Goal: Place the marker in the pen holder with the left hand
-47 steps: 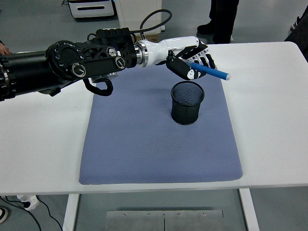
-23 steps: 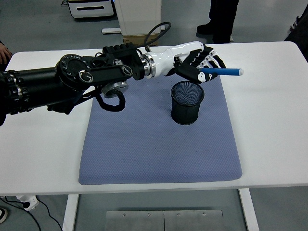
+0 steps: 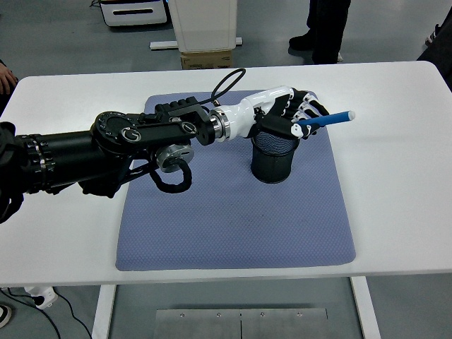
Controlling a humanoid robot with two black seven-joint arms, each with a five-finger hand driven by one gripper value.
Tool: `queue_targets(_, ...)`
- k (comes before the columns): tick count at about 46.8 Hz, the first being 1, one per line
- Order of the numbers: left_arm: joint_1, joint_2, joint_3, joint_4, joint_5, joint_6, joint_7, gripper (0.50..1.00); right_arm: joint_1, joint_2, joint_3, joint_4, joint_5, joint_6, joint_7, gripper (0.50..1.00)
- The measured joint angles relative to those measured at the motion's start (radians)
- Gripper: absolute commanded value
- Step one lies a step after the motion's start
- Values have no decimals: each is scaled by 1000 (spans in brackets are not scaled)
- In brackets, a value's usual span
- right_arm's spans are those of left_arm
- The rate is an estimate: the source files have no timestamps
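Note:
My left hand [image 3: 293,116] is shut on a blue marker [image 3: 326,119] with a white tip. The marker lies nearly level, its tip pointing right and slightly up. The hand hovers directly over the black mesh pen holder [image 3: 274,157], which stands upright on the blue-grey mat [image 3: 212,219]. The hand covers the holder's far rim. The marker's free end sticks out past the holder's right side. My right arm is out of view.
The mat lies on the white table [image 3: 395,176]. My black left arm [image 3: 106,145] stretches from the left edge across the mat's far left corner. A person's legs [image 3: 321,28] stand beyond the table's far edge.
My left hand has moved nearer and lower with the marker, from beyond the holder to right above its opening. The marker's tip has tilted from pointing down-right to slightly up.

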Motion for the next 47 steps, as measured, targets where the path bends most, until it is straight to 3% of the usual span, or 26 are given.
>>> queue_targets(32,51,1,-36,2,-73,5,-4,500,0,0,0,0,0,0,0,1000)
queue_targets(33,51,1,-36,2,-79,4,-4,513,0,0,0,0,0,0,0,1000)
queue_targets(36,53,2,-36,2,-80,4,-4,642,0,0,0,0,0,0,0,1000)
queue_targets(41,56,4,-35,1,-81,7,-4,938,0,0,0,0,0,0,0,1000)
queue_targets(44,56,5,-37,2,-82,16,-4,1000,0,0,0,0,0,0,0,1000)
queue_targets(47,54,7,-39,2,-82,24,-4,1000,0,0,0,0,0,0,0,1000)
